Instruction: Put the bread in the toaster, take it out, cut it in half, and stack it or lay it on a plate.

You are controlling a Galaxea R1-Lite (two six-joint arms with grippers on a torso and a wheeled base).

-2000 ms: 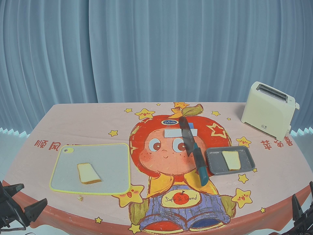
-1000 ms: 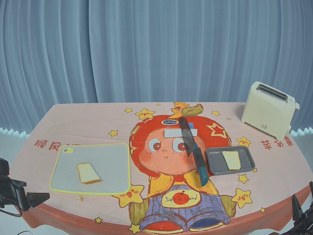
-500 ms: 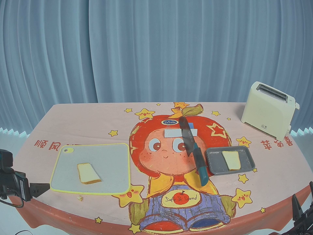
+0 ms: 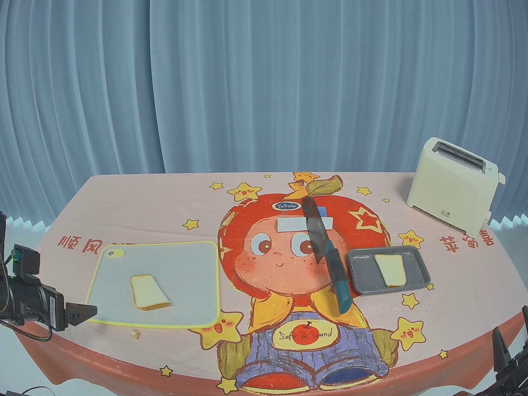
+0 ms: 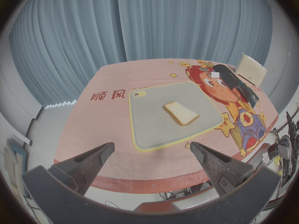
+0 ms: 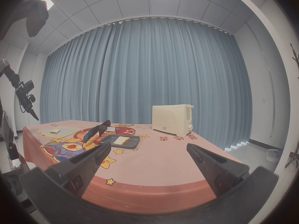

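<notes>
The counter [image 4: 165, 210] is draped in a cloth that could drag if a gripper scrapes it. The toaster [image 4: 454, 185] stands at the far right, well apart from the work, so it seems no hazard. The board [image 4: 181, 270] lies near the front left edge. The left gripper [image 5: 152, 145] hovers just off that edge, jaws spread wide and empty, and a low approach might shove the board. The tray [image 4: 363, 273] at right holds one bread half [image 4: 390, 269]. The knife [image 4: 329, 259] lies just beside its left rim, where a low carry could knock it. The right gripper [image 6: 148, 145], likewise spread and empty, hangs off the front right edge. The other half [image 4: 148, 292] lies flat on the board — thin and soft, so a pinch may crush it or slip under.
</notes>
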